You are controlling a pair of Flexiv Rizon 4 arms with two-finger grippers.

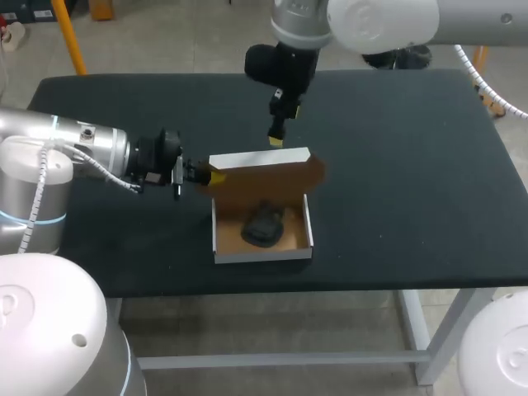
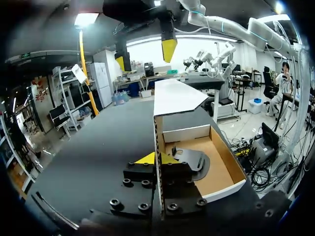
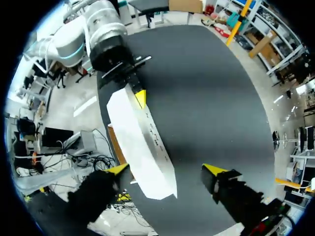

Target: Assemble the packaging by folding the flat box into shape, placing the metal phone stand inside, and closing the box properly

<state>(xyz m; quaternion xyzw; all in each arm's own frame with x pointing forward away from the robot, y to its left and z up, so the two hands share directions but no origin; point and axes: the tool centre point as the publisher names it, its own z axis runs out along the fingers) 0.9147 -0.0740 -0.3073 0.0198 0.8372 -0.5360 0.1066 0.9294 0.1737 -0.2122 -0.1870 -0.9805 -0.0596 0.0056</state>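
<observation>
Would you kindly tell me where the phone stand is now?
In the head view, the phone stand lies inside the open box mid-table, by the raised lid that the left gripper grips.

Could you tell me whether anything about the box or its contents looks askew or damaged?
Nothing stands out. The box sits square on the table with the phone stand lying inside it. The lid stands upright, gripped at one end by the left hand, and the right hand hangs open above its top edge.
</observation>
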